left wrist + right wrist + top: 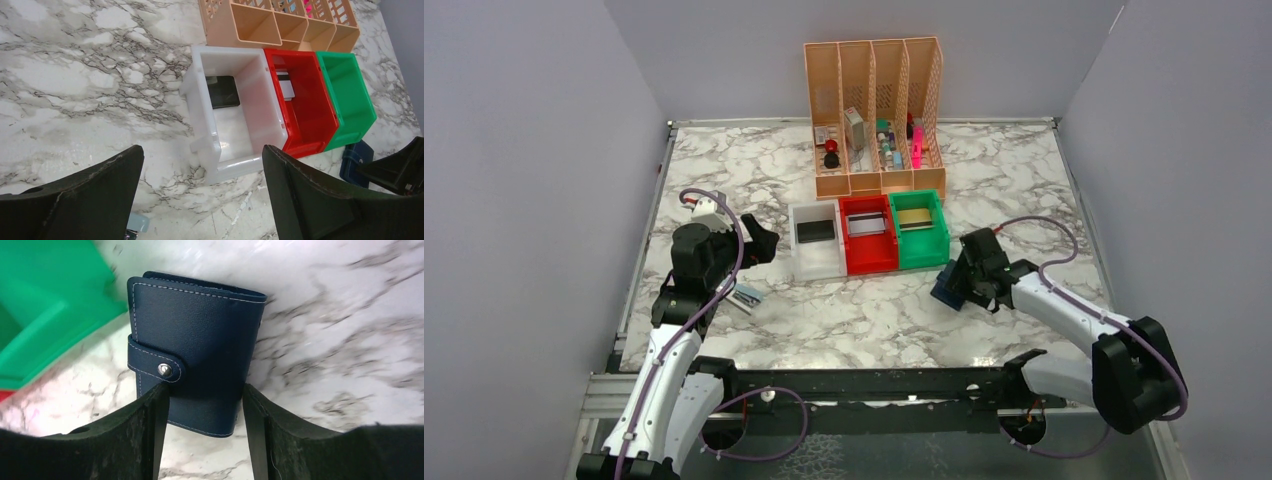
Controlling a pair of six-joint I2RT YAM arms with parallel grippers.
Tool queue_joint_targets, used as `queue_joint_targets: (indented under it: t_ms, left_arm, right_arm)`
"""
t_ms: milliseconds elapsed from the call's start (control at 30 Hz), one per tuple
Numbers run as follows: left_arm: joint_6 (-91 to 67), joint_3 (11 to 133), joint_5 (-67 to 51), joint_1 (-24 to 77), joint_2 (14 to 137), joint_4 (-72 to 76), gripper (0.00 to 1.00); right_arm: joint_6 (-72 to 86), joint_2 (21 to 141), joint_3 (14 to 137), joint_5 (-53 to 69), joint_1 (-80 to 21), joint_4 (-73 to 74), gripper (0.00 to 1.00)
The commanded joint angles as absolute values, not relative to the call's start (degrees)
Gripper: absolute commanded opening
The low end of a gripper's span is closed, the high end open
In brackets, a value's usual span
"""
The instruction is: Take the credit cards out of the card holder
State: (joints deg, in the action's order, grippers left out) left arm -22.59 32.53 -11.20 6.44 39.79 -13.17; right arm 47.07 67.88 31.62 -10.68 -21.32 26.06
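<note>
The card holder [200,335] is a closed navy-blue wallet with a snapped strap, just right of the green bin [922,240]. It also shows in the top view [944,287] and the left wrist view [356,159]. My right gripper [205,390] is closed on its near end, one finger on each side; the marble behind it is blurred. A black card [222,91] lies in the white bin [235,150]. A silver-grey card [285,85] lies in the red bin [305,145]. A gold card [914,217] lies in the green bin. My left gripper [201,150] is open and empty, near the white bin's front left corner.
An orange slotted file rack [876,120] with small items stands right behind the three bins. A small light-blue object [746,296] lies on the marble beside the left arm. Grey walls enclose the table on three sides.
</note>
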Motion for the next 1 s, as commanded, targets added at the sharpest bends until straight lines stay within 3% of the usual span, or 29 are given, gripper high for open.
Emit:
queue_joint_targets:
  t_ms: [0, 133, 333, 967]
  left_arm:
    - [-22.8, 32.3, -13.1, 6.2, 39.8, -11.8, 0.91]
    - [-22.7, 32.3, -13.3, 6.2, 39.9, -11.8, 0.91]
    - [-22.6, 32.3, -13.6, 6.2, 40.0, -11.8, 0.91]
    - [-22.1, 33.4, -19.2, 6.3, 44.3, -12.1, 0.86]
  right_arm:
    - [51.4, 70.8, 29.0, -8.7, -27.6, 30.8, 0.58]
    - [53.1, 73.7, 29.3, -10.0, -31.4, 32.0, 0.53]
    - [57.7, 71.2, 33.6, -14.3, -40.0, 39.5, 0.56]
    - [50.0, 68.9, 32.7, -7.3, -48.2, 30.5, 0.56]
